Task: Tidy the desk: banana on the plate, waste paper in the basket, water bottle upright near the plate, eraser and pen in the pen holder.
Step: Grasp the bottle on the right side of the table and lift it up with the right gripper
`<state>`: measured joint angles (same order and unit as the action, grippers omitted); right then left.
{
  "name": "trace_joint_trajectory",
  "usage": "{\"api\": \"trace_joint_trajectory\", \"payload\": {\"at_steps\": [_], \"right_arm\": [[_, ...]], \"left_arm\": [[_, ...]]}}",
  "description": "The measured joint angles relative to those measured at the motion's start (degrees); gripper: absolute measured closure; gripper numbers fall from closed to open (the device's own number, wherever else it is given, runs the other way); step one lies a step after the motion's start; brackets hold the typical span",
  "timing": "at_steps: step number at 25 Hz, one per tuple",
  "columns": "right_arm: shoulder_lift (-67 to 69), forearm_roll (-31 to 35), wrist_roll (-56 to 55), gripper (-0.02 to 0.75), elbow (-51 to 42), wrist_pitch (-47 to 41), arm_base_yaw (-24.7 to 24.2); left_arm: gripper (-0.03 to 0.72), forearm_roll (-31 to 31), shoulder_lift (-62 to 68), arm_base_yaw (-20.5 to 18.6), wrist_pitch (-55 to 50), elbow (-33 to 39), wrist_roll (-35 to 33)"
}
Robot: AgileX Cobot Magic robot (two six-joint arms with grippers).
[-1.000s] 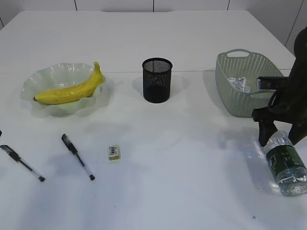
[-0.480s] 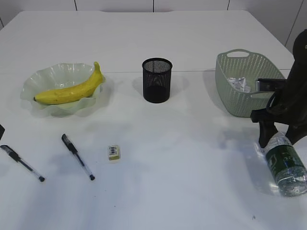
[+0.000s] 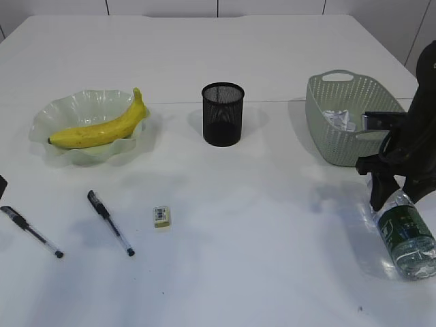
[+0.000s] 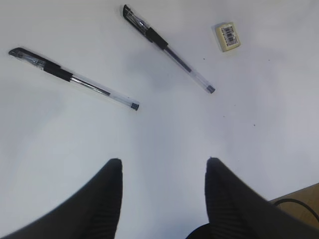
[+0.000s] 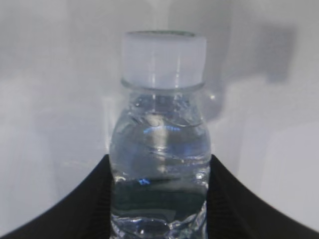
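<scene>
Clear plastic water bottle [image 5: 158,149] lies on its side, my right claw's [image 5: 158,199] fingers pressed against both flanks. My left claw [image 4: 162,172] hangs spread and empty above two pens [image 4: 167,47].

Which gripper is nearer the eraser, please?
Left. The left gripper hovers near the eraser; the right gripper is across the table, around the water bottle.

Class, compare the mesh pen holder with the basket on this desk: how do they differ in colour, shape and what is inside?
The pen holder is black; the basket is pale grey-green. The pen holder is a narrow upright wire-mesh cylinder; the basket is wider and oval, with a perforated wall and a handle at its far rim. The basket holds crumpled paper; nothing shows in the pen holder. Both stand upright and open-topped on the white table.
</scene>
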<state>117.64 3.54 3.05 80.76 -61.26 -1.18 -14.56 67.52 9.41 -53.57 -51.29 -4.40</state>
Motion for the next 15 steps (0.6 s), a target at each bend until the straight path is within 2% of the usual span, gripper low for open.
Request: {"api": "trace_joint_trajectory", "payload": {"at_steps": [8, 15], "right_arm": [[-8.93, 0.57, 0.56, 0.388, -1.89, -0.41, 0.00], [-24.47, 4.79, 3.65, 0.388, -15.87, 5.72, 0.11]], "left_arm": [[0.312, -0.09, 0.00, 0.00, 0.12, 0.00, 0.00], [0.312, -0.09, 0.00, 0.00, 0.12, 0.00, 0.00]]}}
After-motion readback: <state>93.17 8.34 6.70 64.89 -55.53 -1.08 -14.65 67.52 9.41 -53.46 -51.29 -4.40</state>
